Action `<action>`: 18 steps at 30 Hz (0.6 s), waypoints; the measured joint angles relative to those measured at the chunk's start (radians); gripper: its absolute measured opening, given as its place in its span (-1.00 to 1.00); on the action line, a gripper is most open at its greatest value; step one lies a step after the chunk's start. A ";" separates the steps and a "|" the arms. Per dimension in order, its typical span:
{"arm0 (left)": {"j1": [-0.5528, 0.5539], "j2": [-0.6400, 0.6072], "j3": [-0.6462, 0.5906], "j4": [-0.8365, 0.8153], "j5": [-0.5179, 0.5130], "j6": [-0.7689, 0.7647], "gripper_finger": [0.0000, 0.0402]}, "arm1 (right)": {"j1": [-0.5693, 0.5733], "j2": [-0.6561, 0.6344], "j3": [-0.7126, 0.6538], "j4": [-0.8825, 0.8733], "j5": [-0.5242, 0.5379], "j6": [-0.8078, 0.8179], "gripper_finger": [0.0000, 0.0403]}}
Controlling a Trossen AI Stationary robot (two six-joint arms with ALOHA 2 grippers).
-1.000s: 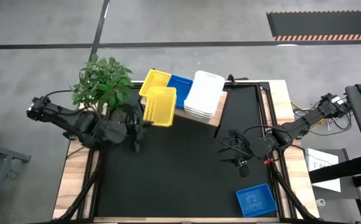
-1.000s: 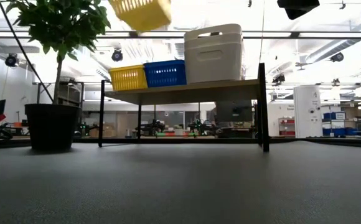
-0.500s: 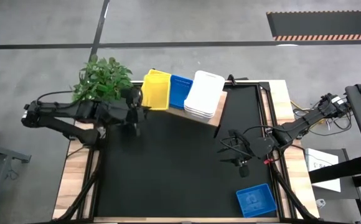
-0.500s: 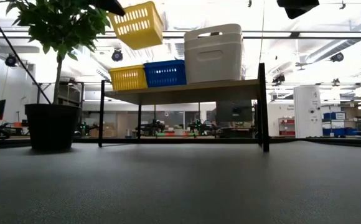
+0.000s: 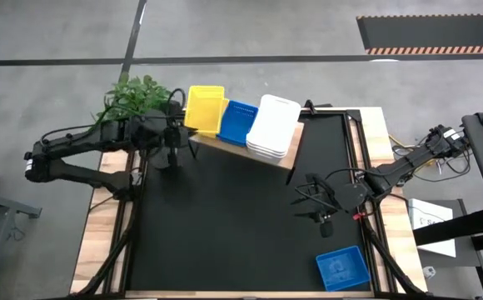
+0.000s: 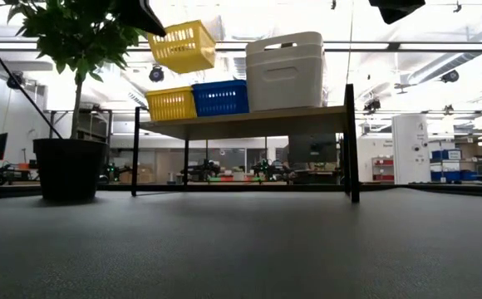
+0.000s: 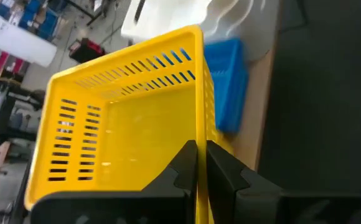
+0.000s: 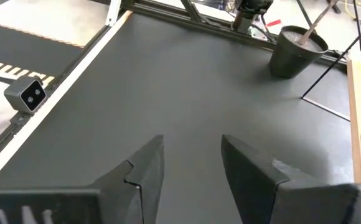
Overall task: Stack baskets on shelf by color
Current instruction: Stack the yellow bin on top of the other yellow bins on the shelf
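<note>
My left gripper [image 7: 200,158] is shut on a yellow basket [image 5: 205,108] and holds it in the air over the shelf's [image 6: 249,119] left end, above another yellow basket [image 6: 172,104] that rests on the shelf. A blue basket [image 5: 240,122] and a stack of white baskets [image 5: 273,125] sit beside it on the board. One more blue basket [image 5: 341,268] lies flat on the table at its near right corner. My right gripper [image 8: 193,168] hangs open over the table's right half, touching nothing. My left gripper pinches the rim of one side wall [image 7: 200,134] of the yellow basket, one finger inside the basket and one outside. The fingers lie along that wall, coming from the table's left and near side. The basket is lifted clear, open side up, slightly tilted [image 6: 183,46].
A potted plant [image 5: 133,104] stands at the table's far left corner, close beside my left arm and the shelf's left end. The black tabletop [image 5: 225,225] stretches between the shelf and the near edge. A wooden rim [image 5: 100,233] runs along the table's sides.
My left gripper has carried the yellow basket toward the table's far edge and down, from in front of the shelf to over the yellow basket at its left end. The basket has stayed slightly tilted. My right arm has kept still.
</note>
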 joint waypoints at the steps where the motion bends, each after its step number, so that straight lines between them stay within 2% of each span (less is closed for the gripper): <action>1: 0.016 -0.002 0.000 -0.013 0.005 0.006 -1.00 | 0.000 0.000 0.000 0.003 0.000 0.000 -0.24; 8: 0.101 0.027 -0.002 -0.059 0.074 0.023 -1.00 | 0.000 0.000 -0.001 0.003 0.000 -0.012 -0.23; 18: 0.164 0.109 -0.001 -0.054 0.077 0.064 -1.00 | 0.000 0.001 -0.002 0.003 0.000 -0.014 -0.23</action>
